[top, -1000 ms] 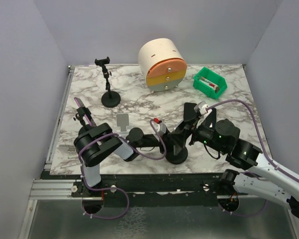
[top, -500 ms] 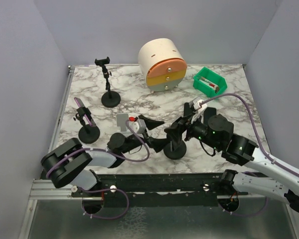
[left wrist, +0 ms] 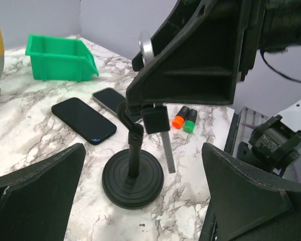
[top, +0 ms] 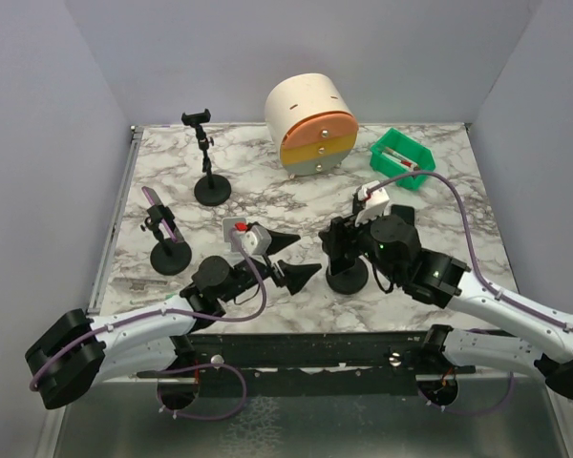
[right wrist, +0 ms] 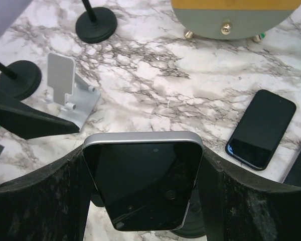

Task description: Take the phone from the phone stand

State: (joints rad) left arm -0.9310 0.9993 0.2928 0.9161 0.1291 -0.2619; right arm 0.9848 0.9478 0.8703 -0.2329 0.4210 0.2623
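Across the marble worktop (top: 267, 181) the big change is my left arm. It has swung back toward the near-left edge and now is stretched out with its gripper raised, apart from the phone stand (left wrist: 134, 173) it was close against a second ago. The left gripper (top: 308, 252) has sprung from nearly closed to jaws fully spread. It holds nothing and points at the stand from a short way off, so the stand has lost its brace and rests on its own base.

The right gripper (right wrist: 143, 158) has kept the same spread. Its jaws are clamped on two opposite edges of the phone (right wrist: 143, 193), screen toward the wrist camera, directly over the stand's base. In the left wrist view the stand's little clamp (left wrist: 153, 118) sits right under the right finger, and I cannot tell whether the phone has cleared it.

I judge the lift is the step left. If the clamp still bites, the unbraced stand may come up with the phone.
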